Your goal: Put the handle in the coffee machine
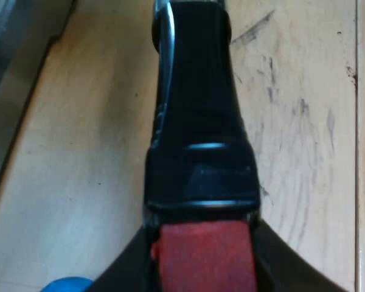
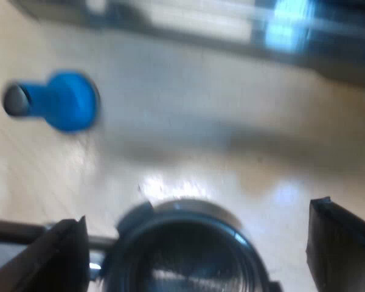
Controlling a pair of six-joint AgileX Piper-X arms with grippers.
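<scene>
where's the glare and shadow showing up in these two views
Right wrist view: a bright glare patch on the wooden table just beyond the metal holder rim, and a soft shadow band stretching across the table away from the blue tamper. Left wrist view: a thin highlight across the black handle above its red end; the table to the left of it has a soft shadow.

**Two wrist cameras, both near and facing down**

The left wrist camera looks steeply down along the metal holder (image 1: pixel 191 61), from the red end (image 1: pixel 204 255) of its dark handle (image 1: pixel 198 170) outward. It is very near, with the wooden table (image 1: pixel 79 152) under it. The right wrist camera looks down and a little forward, near over the holder's round basket (image 2: pixel 182 249). Both views share the table, the holder and the blue tamper (image 2: pixel 61 102).
</scene>
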